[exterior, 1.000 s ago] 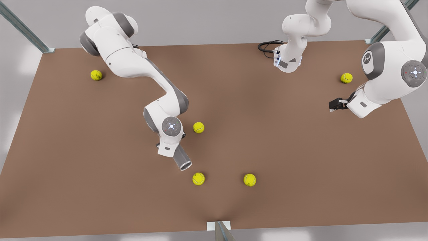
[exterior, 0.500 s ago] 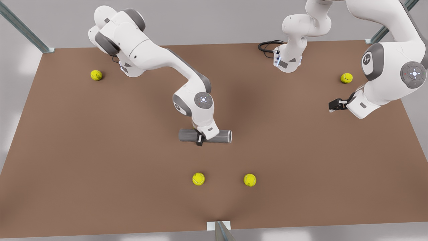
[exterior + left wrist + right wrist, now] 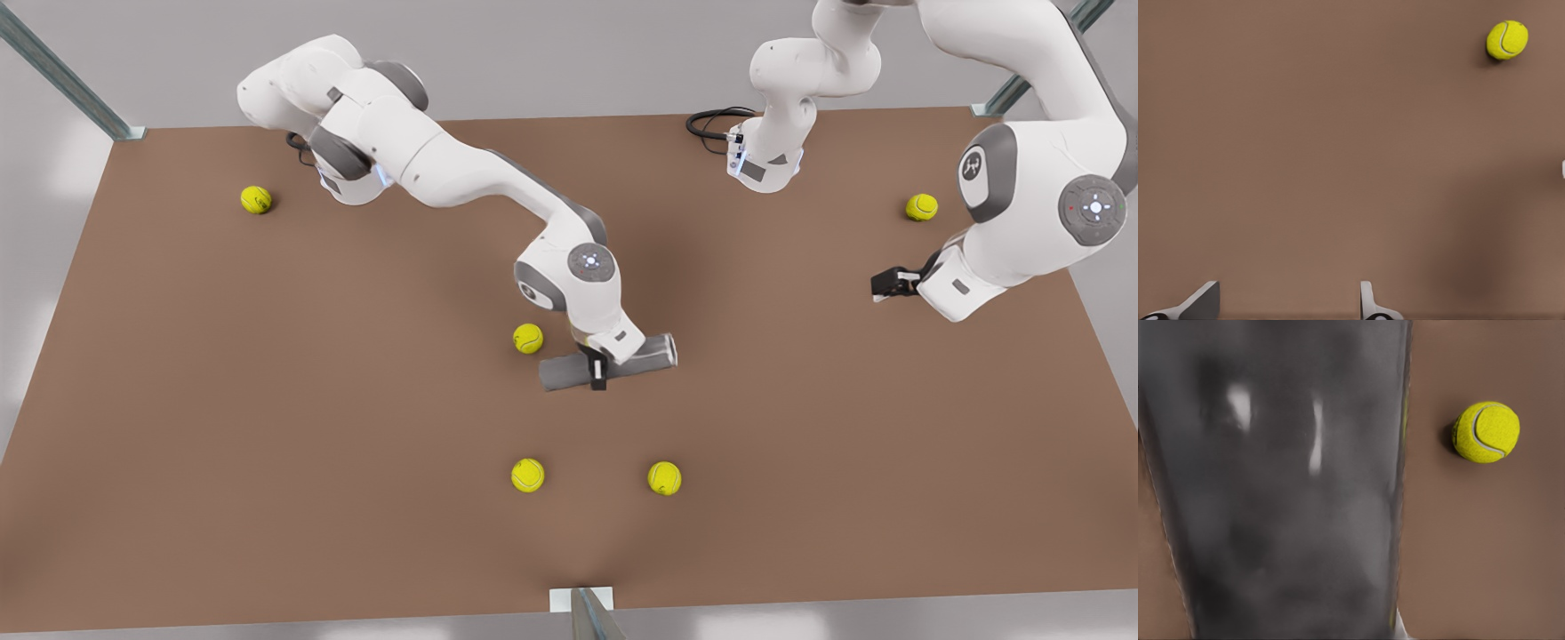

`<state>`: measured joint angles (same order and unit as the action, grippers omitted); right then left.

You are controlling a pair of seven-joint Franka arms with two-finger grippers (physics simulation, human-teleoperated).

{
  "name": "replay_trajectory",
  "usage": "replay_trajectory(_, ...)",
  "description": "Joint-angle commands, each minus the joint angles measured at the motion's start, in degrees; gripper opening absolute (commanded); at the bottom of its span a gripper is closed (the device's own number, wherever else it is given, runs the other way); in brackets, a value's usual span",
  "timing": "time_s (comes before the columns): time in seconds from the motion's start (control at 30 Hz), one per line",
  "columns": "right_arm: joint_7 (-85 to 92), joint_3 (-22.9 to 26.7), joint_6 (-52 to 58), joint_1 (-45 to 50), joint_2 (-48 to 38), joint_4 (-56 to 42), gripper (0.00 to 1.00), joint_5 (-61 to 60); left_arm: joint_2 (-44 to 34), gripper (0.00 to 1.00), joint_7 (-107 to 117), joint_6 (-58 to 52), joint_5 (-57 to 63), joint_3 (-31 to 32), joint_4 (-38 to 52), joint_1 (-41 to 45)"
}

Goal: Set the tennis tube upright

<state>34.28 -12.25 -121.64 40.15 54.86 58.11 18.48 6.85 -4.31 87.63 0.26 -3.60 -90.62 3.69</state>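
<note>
The tennis tube (image 3: 560, 372) is a grey cylinder lying nearly level near the table's middle, its hollow end toward the front view's right and slightly raised. My right gripper (image 3: 597, 369) is shut on its midsection from above. Up close, the tennis tube (image 3: 1285, 487) has a yellow ball (image 3: 1485, 432) beside it. Over the table at the front view's right, my left gripper (image 3: 885, 286) waits far from the tube. Its fingers (image 3: 1201, 303) stand open over bare table, with nothing between them.
Several yellow tennis balls lie on the brown table (image 3: 267, 400): one (image 3: 528, 339) just beside the tube, two (image 3: 527, 475) (image 3: 664, 478) near the front, one (image 3: 256, 199) far left, one (image 3: 922, 207) far right. A black cable (image 3: 711, 120) lies by the rear arm base.
My right gripper carried the tube from near the front balls toward the middle and rightward. The tube swung from pointing frontward to lying sideways. The left arm barely moved.
</note>
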Motion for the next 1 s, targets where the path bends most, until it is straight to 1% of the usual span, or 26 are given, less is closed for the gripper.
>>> replay_trajectory(0.0,-0.1,0.1,0.0,0.1,0.2,-0.2,0.84,-0.3,0.0,1.00,0.0,0.0,0.0,0.0,0.0,0.0)
replay_trajectory(0.03,-0.7,0.2,0.0,0.2,0.8,-0.8,0.97,-0.5,0.0,1.00,0.0,0.0,0.0,0.0,0.0,0.0)
replay_trajectory(0.07,-0.8,0.2,-0.1,0.3,0.9,-0.8,0.99,-0.5,0.0,1.00,0.0,0.1,0.0,0.0,0.0,0.0)
replay_trajectory(0.17,-0.8,0.1,-0.4,0.3,1.1,-0.8,1.00,-0.6,0.4,1.00,0.0,0.2,0.0,0.0,0.0,0.0)
replay_trajectory(0.23,-0.8,0.1,0.5,-0.2,0.7,-0.7,1.00,-3.4,0.4,1.00,0.0,0.2,0.0,0.0,0.0,0.0)
replay_trajectory(0.27,-0.8,0.1,4.0,-0.4,0.1,-0.7,1.00,-3.4,0.4,1.00,0.0,0.2,0.0,0.0,0.0,0.0)
replay_trajectory(0.3,-2.6,-0.1,9.0,-0.9,-2.3,-0.8,1.00,-3.5,0.4,1.00,0.0,0.3,0.0,0.0,0.0,0.0)
replay_trajectory(0.37,-19.5,0.4,22.3,-1.0,-10.7,-0.8,1.00,-3.3,1.8,1.00,0.0,0.4,-2.3,0.0,0.0,-0.3)
replay_trajectory(0.4,-24.3,-0.3,27.0,-6.1,-17.3,1.2,1.00,-3.8,4.7,1.00,0.1,0.0,-9.8,-0.4,0.0,-2.7)
replay_trajectory(0.43,-25.2,-0.8,27.1,-13.7,-23.8,8.8,1.00,-7.7,8.6,1.00,-0.6,-0.6,-18.5,-0.9,0.0,-4.7)
replay_trajectory(0.47,-25.4,-0.9,27.2,-20.6,-28.1,13.6,1.00,-8.8,12.0,1.00,-3.9,-1.0,-24.8,-1.0,0.0,-5.6)
replay_trajectory(0.5,-29.8,-0.8,27.2,-27.0,-34.8,21.9,1.00,-8.8,16.0,1.00,-8.2,-0.8,-34.1,-1.0,-1.8,-6.9)
replay_trajectory(0.53,-34.0,-0.9,26.6,-31.6,-39.1,27.7,1.00,-9.0,20.6,1.00,-8.3,-0.9,-43.2,-1.0,-1.9,-8.1)
replay_trajectory(0.57,-38.1,-0.9,28.1,-36.5,-43.1,30.6,1.00,-13.1,24.3,1.00,-8.4,-0.1,-50.5,-1.0,-1.9,-8.2)
replay_trajectory(0.6,-45.8,-0.8,33.3,-37.0,-45.0,29.9,1.00,-13.4,25.5,1.00,-8.7,5.0,-56.4,-0.9,-4.6,-8.1)
replay_trajectory(0.63,-45.6,-0.8,35.6,-39.0,-47.2,29.7,1.00,-13.4,26.1,1.00,-10.3,10.5,-61.0,-0.5,-7.2,-7.6)
replay_trajectory(0.67,-43.0,-0.8,37.4,-40.5,-49.9,29.7,1.00,-13.1,28.5,1.00,-12.2,13.4,-65.3,-0.2,-7.4,-7.1)
replay_trajectory(0.7,-43.5,-0.8,37.4,-40.7,-49.8,29.0,1.00,-13.1,31.6,1.00,-18.7,15.6,-68.7,1.1,-7.3,-7.2)
replay_trajectory(0.77,-43.5,-0.6,36.3,-41.8,-49.3,28.3,1.00,-13.2,34.8,1.00,-26.0,22.7,-74.4,1.9,-7.3,-1.9)
replay_trajectory(0.83,-39.3,-0.6,33.8,-45.0,-47.8,28.2,1.00,-13.2,35.5,1.00,-27.8,25.8,-74.9,2.5,-7.3,-0.5)
replay_trajectory(0.9,-37.6,-0.4,34.1,-46.9,-45.2,22.9,1.00,-13.7,36.0,1.00,-29.1,29.4,-75.3,5.1,-7.4,-0.7)
replay_trajectory(0.97,-37.7,-0.5,33.7,-46.5,-45.0,22.6,1.00,-14.3,36.0,1.00,-29.1,29.8,-78.1,5.9,-8.4,-0.7)
